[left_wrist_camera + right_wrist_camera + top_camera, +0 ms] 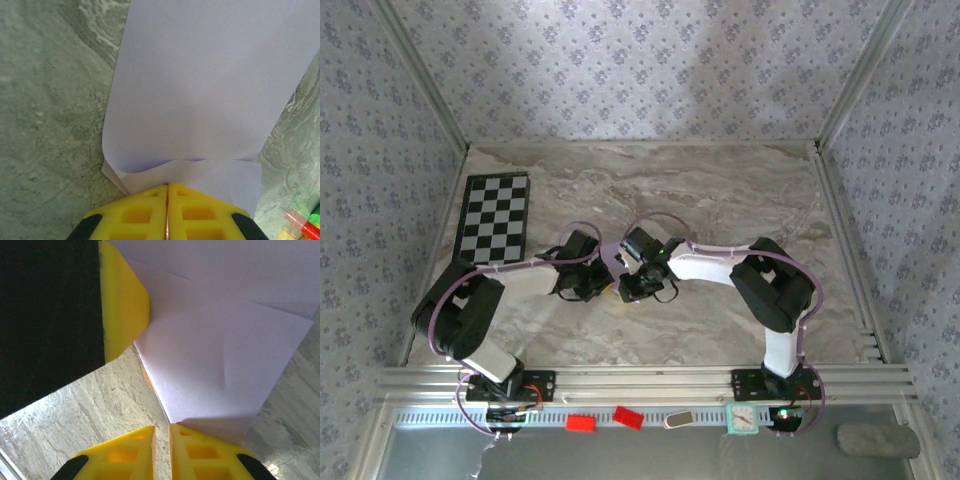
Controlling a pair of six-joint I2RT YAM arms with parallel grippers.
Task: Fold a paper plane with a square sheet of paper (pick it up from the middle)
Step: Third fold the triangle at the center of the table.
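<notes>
The pale lilac sheet of paper (210, 75) is folded over, one layer curling above another, and is held just above the marble table (720, 190). My left gripper (168, 187) is shut on its near edge, yellow fingers pressed together with a sliver of paper between them. In the right wrist view the paper (220, 355) shows a diagonal crease, and a corner rests on the right-hand fingertip (200, 437). My right gripper (162, 430) stands narrowly open, with table showing through the gap. The left arm's yellow finger (122, 300) touches the paper opposite. Both grippers (590, 275) (632, 280) meet mid-table.
A black-and-white checkered board (495, 217) lies at the back left. On the front rail sit two red blocks (582, 423) (628, 417), a teal square item (742, 418) and a grey lump (875, 440). Metal frame posts and patterned walls enclose the table.
</notes>
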